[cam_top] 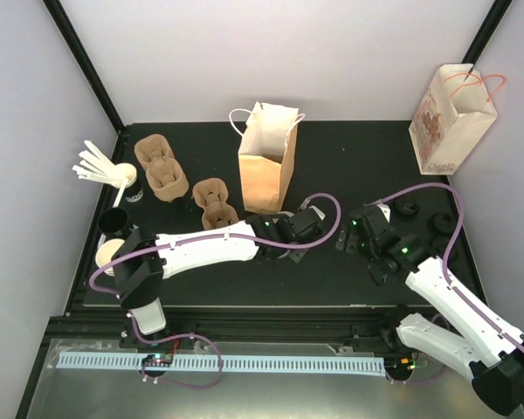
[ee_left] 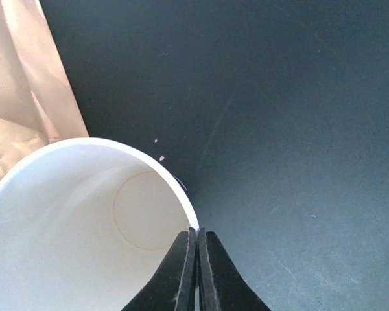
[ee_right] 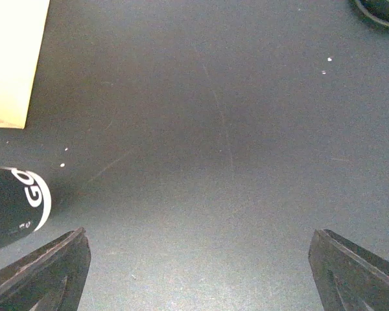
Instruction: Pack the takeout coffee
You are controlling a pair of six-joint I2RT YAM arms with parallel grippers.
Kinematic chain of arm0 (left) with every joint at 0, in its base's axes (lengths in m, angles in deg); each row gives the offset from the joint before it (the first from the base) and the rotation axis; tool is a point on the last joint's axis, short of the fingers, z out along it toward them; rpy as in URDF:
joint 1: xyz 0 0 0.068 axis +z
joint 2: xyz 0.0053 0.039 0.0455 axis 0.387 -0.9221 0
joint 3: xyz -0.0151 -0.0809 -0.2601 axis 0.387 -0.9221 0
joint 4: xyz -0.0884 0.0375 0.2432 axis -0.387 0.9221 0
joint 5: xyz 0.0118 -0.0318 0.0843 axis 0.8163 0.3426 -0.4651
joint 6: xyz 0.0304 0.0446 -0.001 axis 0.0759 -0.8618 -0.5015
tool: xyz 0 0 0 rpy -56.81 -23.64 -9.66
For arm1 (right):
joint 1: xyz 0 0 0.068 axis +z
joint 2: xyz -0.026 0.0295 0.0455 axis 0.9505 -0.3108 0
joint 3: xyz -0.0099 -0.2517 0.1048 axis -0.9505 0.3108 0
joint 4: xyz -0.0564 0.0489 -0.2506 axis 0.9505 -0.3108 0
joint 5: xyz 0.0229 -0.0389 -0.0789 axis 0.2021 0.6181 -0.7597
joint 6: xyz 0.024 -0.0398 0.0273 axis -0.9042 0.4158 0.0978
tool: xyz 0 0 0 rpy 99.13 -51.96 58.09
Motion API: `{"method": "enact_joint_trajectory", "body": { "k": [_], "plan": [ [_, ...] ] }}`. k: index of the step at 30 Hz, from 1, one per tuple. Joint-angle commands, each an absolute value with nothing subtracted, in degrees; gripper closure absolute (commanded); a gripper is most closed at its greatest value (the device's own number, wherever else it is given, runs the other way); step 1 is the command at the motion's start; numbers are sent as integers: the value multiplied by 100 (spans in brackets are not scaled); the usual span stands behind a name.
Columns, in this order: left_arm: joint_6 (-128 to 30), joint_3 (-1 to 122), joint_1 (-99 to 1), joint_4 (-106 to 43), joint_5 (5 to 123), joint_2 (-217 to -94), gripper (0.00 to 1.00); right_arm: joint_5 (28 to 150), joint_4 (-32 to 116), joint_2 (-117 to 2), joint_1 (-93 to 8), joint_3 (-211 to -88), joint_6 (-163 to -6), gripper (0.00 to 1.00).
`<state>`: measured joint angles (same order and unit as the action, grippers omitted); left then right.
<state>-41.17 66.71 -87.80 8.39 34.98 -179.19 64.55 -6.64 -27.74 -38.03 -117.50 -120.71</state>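
One black cup [ee_left: 65, 214], rim pinched by left tool [ee_left: 196, 232], right tool [ee_right: 198, 236] spread wide

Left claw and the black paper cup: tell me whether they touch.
Touching. The left wrist view shows the left claw shut on the rim of the paper cup, pinching its thin wall.

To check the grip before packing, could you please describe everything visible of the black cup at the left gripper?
The cup is white inside and black outside, seemingly thin paper, with a rolled rim and a round bottom seen through its open mouth: lidless, empty. The left gripper, shut, pinches its wall. The brown bag stands close beside; whether they touch, or the cup rests on the table, is unclear.
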Motion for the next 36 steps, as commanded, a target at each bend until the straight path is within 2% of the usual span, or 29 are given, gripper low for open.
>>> {"method": "enact_joint_trajectory", "body": {
  "k": [1, 6, 8, 13, 17, 21, 25, 28, 31, 36],
  "plan": [
    [-4150, 6916, -8868, 967, 3255, -18024, 96, 6431, -543, -2846, -4005, -11905, -12247, 5],
    [-4120, 6797, -8868, 826, 3483, -18000, 95, 6517, -481, -3187, -4318, -12062, -12187, 5],
    [-4103, 6801, -8867, 813, 3555, -17986, 88, 6589, -463, -3296, -4464, -12109, -12193, 5],
    [-4020, 6751, -8869, 789, 3639, -17800, 40, 6713, -351, -3501, -4758, -12157, -12187, 3],
    [-3982, 6800, -8866, 934, 3603, -17555, 23, 6627, -323, -3666, -4931, -12301, -12173, 1],
    [-3914, 6718, -8862, 962, 3549, -17040, 17, 6562, -420, -3955, -5180, -12557, -12156, 0],
    [-3740, 6525, -8674, 1074, 3727, -16578, 16, 6107, -564, -4360, -5294, -12948, -12147, 0],
    [-3607, 6187, -8263, 982, 4386, -16225, 15, 5807, -332, -4594, -5401, -13070, -11933, 0],
    [-3530, 5579, -7802, 595, 5240, -15771, 15, 6270, 88, -4816, -5926, -13005, -11825, 0],
    [-3607, 5180, -7456, 372, 5517, -15148, 14, 6261, 120, -5729, -6742, -13494, -11967, 0]
  ]
}}
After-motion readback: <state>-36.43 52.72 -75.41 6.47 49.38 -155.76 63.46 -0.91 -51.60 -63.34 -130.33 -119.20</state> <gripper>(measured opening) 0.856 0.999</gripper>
